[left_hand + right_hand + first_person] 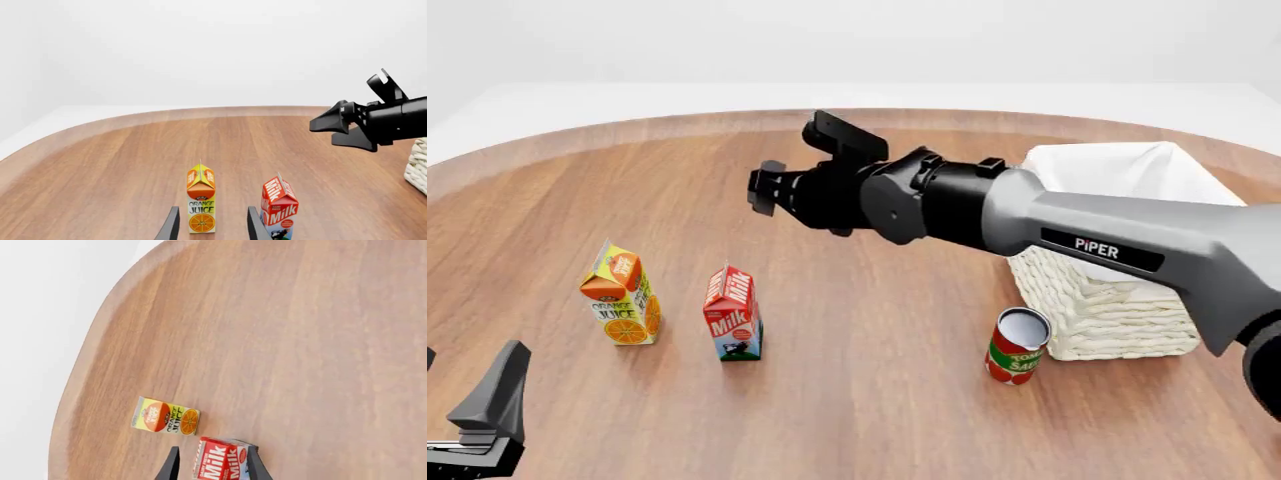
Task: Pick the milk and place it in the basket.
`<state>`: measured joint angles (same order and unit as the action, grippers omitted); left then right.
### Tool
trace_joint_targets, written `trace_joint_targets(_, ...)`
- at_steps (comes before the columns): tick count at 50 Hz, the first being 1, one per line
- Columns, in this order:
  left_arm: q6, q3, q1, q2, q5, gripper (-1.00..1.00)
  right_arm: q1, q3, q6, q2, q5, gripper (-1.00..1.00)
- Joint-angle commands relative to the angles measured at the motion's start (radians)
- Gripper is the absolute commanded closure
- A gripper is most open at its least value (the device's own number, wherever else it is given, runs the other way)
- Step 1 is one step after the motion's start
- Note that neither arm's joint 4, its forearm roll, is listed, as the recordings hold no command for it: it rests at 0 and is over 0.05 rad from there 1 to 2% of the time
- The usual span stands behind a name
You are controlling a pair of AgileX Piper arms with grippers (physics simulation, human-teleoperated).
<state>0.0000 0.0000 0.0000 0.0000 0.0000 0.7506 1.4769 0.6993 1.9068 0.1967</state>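
Note:
The milk (731, 315) stands upright on the wooden table, with a red top, white "Milk" lettering and a cow on its base. It also shows in the left wrist view (279, 207) and the right wrist view (223, 465). The white wicker basket (1101, 300) stands at the right. My right gripper (767, 190) hovers open and empty well above the table, behind and above the milk; its fingers (170, 467) frame the carton from afar. My left gripper (467, 400) is open and empty at the near left, apart from the milk.
An orange-yellow juice carton (621, 295) stands just left of the milk. A red tomato sauce can (1016, 345) stands in front of the basket's near left corner. The right arm (1068, 235) spans the table's middle. The table's curved edge (507, 150) runs along the back.

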Motion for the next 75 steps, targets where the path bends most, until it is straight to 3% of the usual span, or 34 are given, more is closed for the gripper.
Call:
trace_joint_targets(1, 0.000, 0.000, 0.000, 0.000, 0.000, -1.00, 0.015, 0.007, 0.022, 0.028, -0.005, -1.00)
trace_joint_targets(14, 0.000, 0.000, 0.000, 0.000, 0.000, -1.00, 0.018, 0.025, 0.012, 0.054, 0.016, -1.00)
trace_joint_targets(19, 0.000, 0.000, 0.000, 0.000, 0.000, -1.00, 0.038, 0.103, -0.039, 0.105, 0.076, -1.00)
trace_joint_targets(20, 0.000, 0.000, 0.000, 0.000, 0.000, -1.00, 0.051, 0.193, -0.126, 0.163, 0.142, -1.00)
trace_joint_targets(75, 0.000, 0.000, 0.000, 0.000, 0.000, -1.00, 0.065, 0.128, -0.057, 0.169, 0.086, -1.00)
